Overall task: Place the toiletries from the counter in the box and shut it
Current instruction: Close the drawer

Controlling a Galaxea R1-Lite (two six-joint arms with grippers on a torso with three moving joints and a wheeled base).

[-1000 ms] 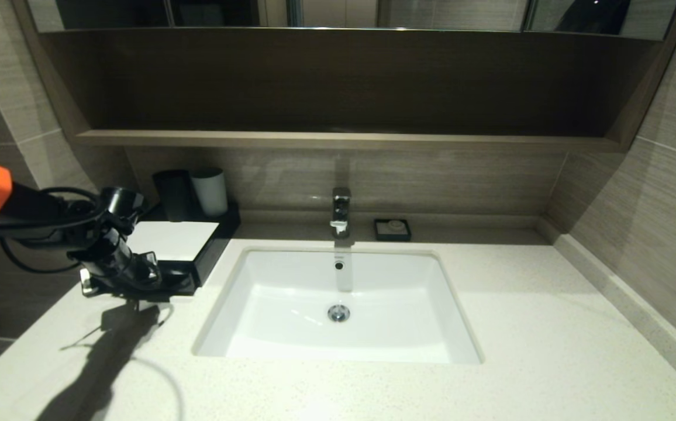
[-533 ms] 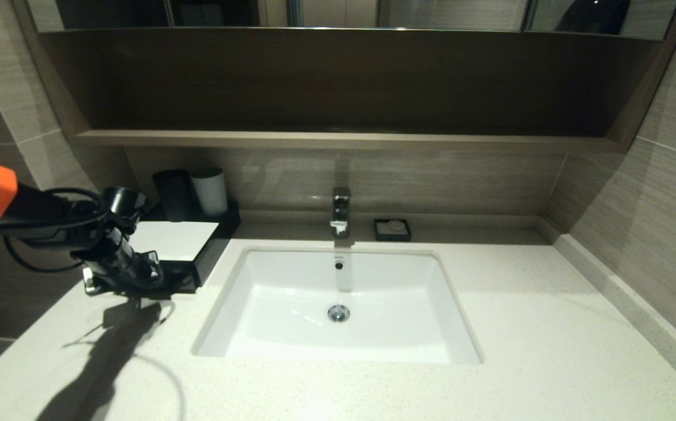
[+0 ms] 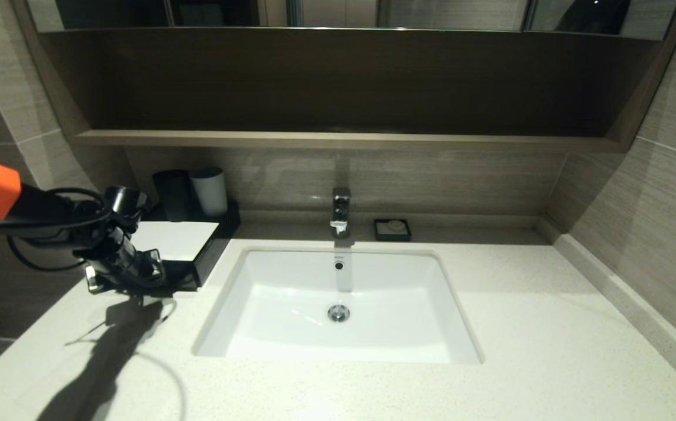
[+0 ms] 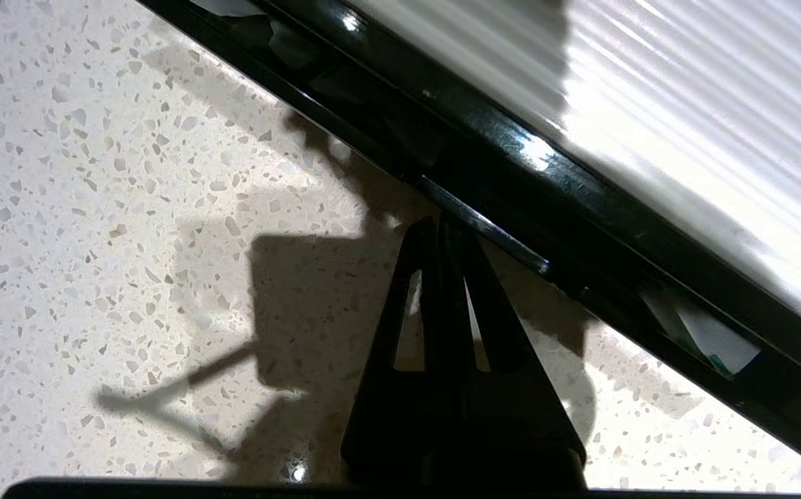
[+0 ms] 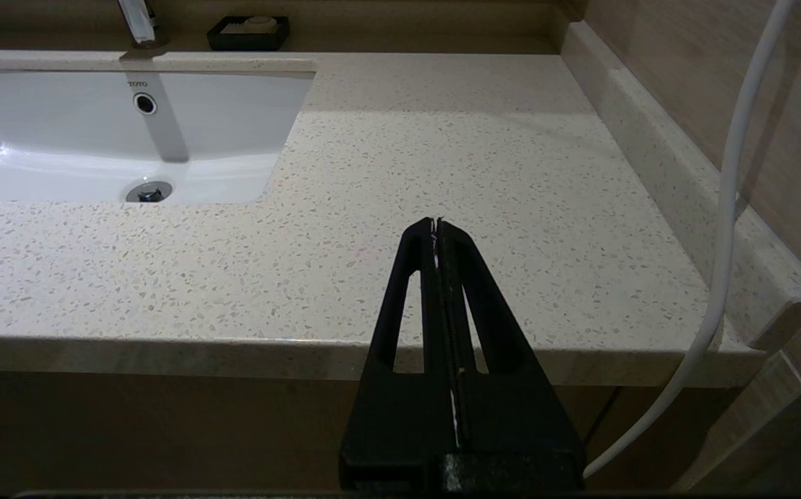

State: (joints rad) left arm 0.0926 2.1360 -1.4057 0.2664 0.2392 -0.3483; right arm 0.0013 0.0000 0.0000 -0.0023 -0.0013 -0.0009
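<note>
Left gripper (image 4: 442, 229) nudged inward, clenched, tips against box (image 3: 197, 266) drawer front, arm angled down

Left hand (image 4: 440, 225) pinched closed, reaching low; right hand (image 5: 436, 223) closed, parked.

The table (image 4: 95, 173) shows as pale speckled stone, smooth with a soft sheen. At ten o'clock on it the box (image 4: 511, 173) gleams, glossy black like lacquered plastic, bright glints along its edge; its white top panel (image 4: 684, 104) looks finely ribbed. The left pincer (image 4: 440, 229) is matt black plastic. The basin (image 3: 338, 316) shines as glazed white ceramic, the tap (image 3: 341, 210) as polished metal. The shelf (image 3: 338, 139) above looks like matt wood grain.
</note>
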